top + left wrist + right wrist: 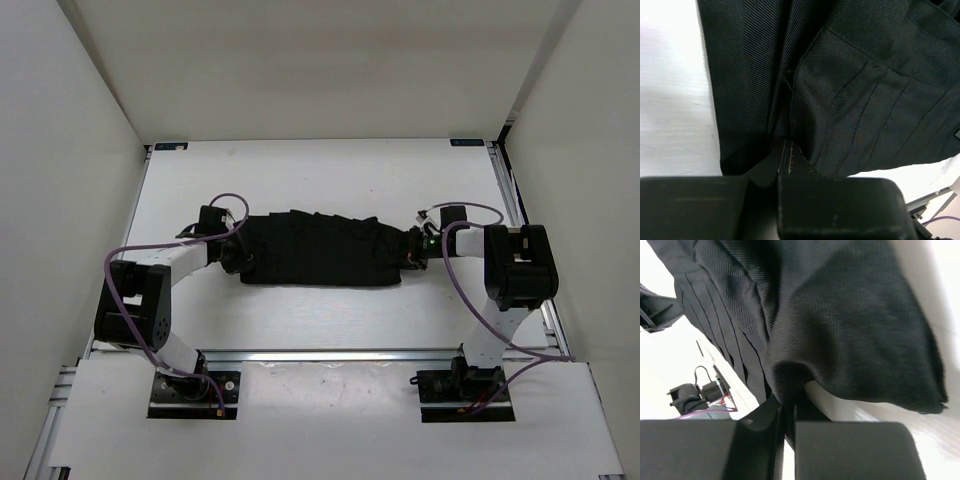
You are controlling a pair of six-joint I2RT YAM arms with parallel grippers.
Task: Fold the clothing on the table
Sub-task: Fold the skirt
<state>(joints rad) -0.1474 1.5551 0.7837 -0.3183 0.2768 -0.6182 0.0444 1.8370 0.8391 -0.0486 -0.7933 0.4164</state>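
Top external: clothing (320, 250) runs left-to-right on the table (320, 170), left claw (238, 257) and right claw (411, 249) clamped on its ends.

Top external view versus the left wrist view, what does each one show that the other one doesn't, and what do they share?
Only the top external view shows the whole clothing spanning between the left gripper and the right gripper, with white walls around. Only the left wrist view shows the fabric's fine weave, stitched pleat lines and a seam pinched in the left gripper's shut jaws. Both show the black clothing over the white table.
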